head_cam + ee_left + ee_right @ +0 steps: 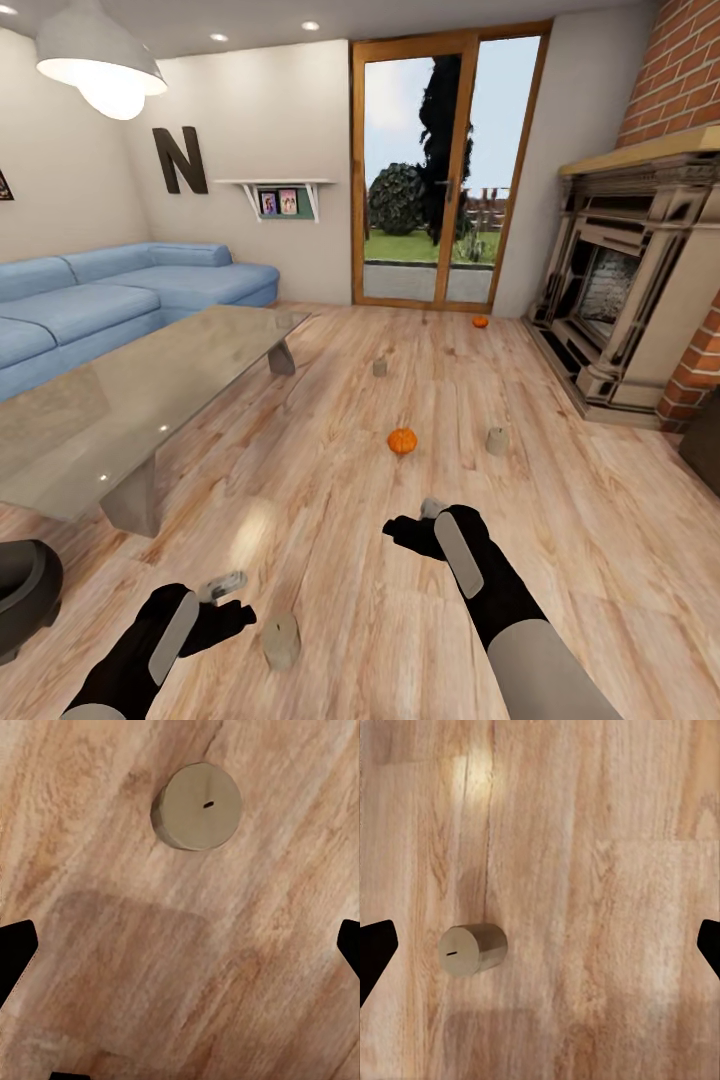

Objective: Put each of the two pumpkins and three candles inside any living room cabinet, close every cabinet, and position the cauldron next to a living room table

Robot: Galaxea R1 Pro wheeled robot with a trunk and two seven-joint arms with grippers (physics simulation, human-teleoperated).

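Nearest candle (281,641) stood upright on the wood floor (330,520) at bottom centre of the head view, just right of the left gripper (222,587). Left gripper spread wide and empty, fingertips at the frame edges in its wrist view, candle (197,806) seen top-down with a wick slot. Right gripper (425,515) lower centre-right, likewise parted and holding nothing; its wrist view showed a candle (472,949) on the floor. Two more candles further up: one mid-frame (380,367), one right of centre (496,441). Near pumpkin (402,440) centre frame, second pumpkin (480,322) far back by the glass door (445,170). Glass table (130,400) at left, dark rounded object (25,590), probably the cauldron, at lower left edge. Candle judged light, rigid, smooth-sided, prone to tipping or rolling; best pinched across the round side wall at mid-height.
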